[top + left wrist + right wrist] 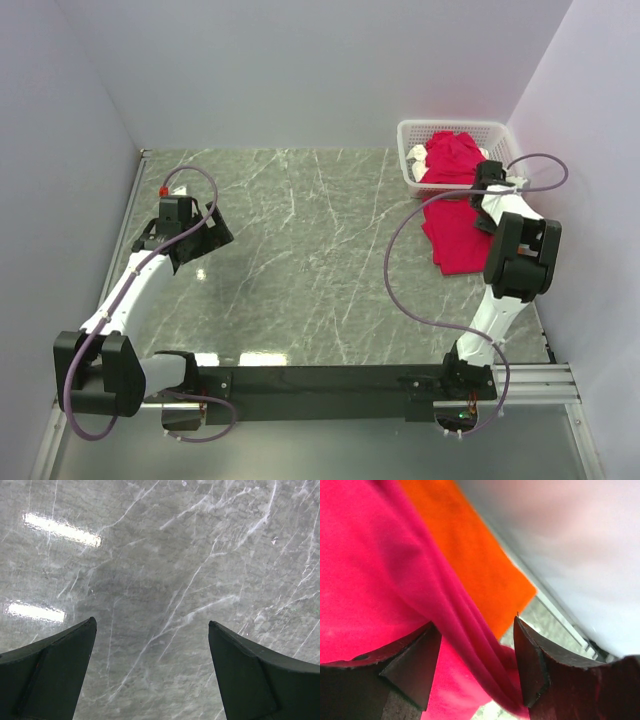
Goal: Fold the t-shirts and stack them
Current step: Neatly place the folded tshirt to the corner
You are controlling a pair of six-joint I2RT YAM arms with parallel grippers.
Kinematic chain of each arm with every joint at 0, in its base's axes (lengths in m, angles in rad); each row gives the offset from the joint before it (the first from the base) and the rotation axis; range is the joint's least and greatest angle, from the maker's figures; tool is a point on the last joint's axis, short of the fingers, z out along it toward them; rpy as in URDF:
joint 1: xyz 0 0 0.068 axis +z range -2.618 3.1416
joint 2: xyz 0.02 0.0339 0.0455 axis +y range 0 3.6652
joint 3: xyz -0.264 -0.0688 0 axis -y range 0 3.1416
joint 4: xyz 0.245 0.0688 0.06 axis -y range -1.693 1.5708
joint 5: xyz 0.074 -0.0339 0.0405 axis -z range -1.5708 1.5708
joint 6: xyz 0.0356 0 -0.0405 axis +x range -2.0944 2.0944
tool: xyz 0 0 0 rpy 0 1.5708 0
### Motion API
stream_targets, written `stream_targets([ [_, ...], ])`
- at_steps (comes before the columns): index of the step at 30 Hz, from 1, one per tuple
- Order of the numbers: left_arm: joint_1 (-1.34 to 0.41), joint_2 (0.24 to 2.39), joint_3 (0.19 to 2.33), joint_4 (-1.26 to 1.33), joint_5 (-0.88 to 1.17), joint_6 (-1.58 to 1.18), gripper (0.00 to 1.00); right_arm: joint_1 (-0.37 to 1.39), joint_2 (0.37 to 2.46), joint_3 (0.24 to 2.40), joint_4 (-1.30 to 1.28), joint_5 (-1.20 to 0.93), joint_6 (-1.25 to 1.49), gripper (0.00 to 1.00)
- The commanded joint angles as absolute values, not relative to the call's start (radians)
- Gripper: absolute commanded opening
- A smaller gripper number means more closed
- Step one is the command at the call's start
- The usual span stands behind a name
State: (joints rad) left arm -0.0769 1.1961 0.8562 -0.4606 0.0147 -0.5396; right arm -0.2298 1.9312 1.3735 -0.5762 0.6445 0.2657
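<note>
A crimson-pink t-shirt [455, 235] lies in front of the white basket [408, 135] on the marble table, and more crimson cloth [450, 155] is heaped inside the basket. My right gripper [487, 182] hovers at the basket's near corner above that cloth. In the right wrist view its jaws stand apart, with a hanging fold of the pink t-shirt [370, 580] running loosely through the right gripper [477, 630]. An orange t-shirt [470, 555] lies behind it. My left gripper [200, 243] is open over bare table on the left, and the left gripper [151, 622] holds nothing.
The basket stands in the back right corner against the white walls. A metal rail [130, 215] edges the table on the left. Grey marble table [320, 260] spreads between the two arms. The right arm's purple cable [400, 270] loops over the table.
</note>
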Motion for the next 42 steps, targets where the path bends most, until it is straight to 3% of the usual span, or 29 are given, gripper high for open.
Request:
stream_targets([
  [1,-0.072,1.189,0.854,-0.431,0.029,-0.529,0.99,-0.256,1.862,1.445,-0.65,0.787,0.38,0.66],
  [8,-0.072,1.183,0.854,-0.436,0.026,-0.531,0.99,-0.29,1.806,1.467,-0.7,0.714,0.454,0.64],
  [13,-0.072,1.174,0.853,-0.434,0.022,-0.531,0.99,-0.295,1.654,1.333,-0.472,0.433,0.39,0.56],
  [20,-0.072,1.132,0.845,-0.414,0.025,-0.526,0.99,-0.293,1.514,1.305,-0.477,0.276,0.512,0.54],
  [33,-0.072,0.755,0.968,-0.684,-0.216,-0.603,0.99,-0.258,0.872,1.266,-0.753,0.189,0.517,0.72],
  [37,-0.072,0.643,1.08,-0.836,-0.333,-0.644,0.99,-0.096,0.659,1.267,-0.83,0.346,0.549,0.86],
  [42,-0.074,0.438,1.141,-0.977,-0.432,-0.687,0.99,0.133,0.417,1.224,-0.899,0.504,0.523,0.91],
])
